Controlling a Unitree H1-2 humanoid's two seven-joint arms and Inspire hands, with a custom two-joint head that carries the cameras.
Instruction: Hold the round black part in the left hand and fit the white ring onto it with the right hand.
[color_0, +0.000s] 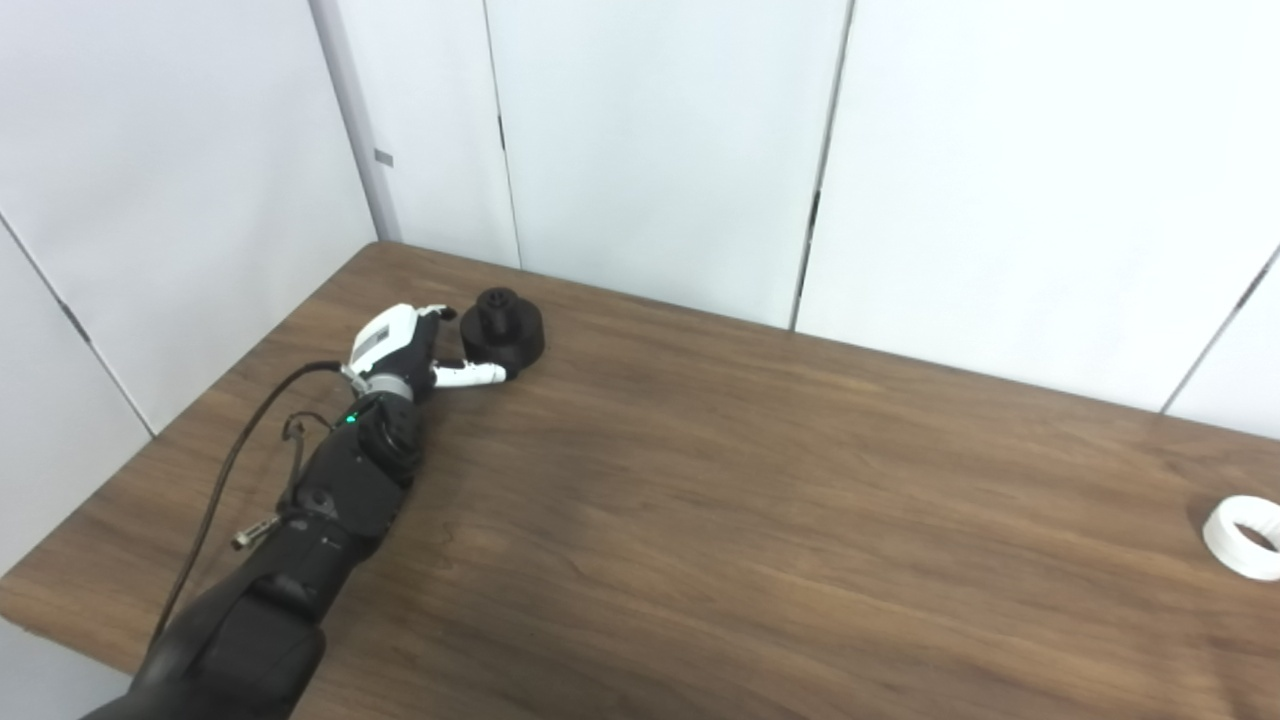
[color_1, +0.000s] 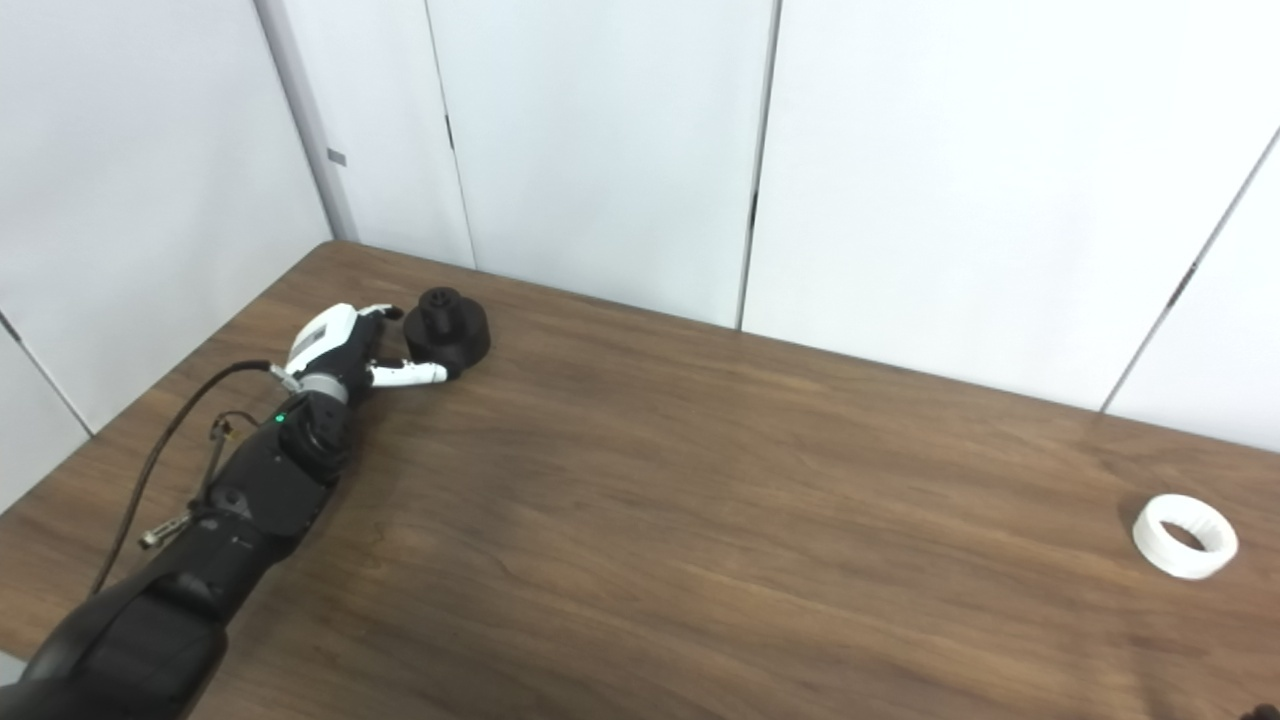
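The round black part rests on the wooden table at its far left, a small knob standing up on its top. My left hand sits right beside it on the left. The thumb reaches along the part's near side and the fingers curl at its left edge. The part sits on the table between them, and the hand looks open around it. The white ring lies flat near the table's right edge, far from the part. Only a dark tip of my right hand shows, at the bottom right corner of the right eye view.
White wall panels stand close behind the table's far edge and along its left side. A black cable runs along my left forearm. Bare wood stretches between the part and the ring.
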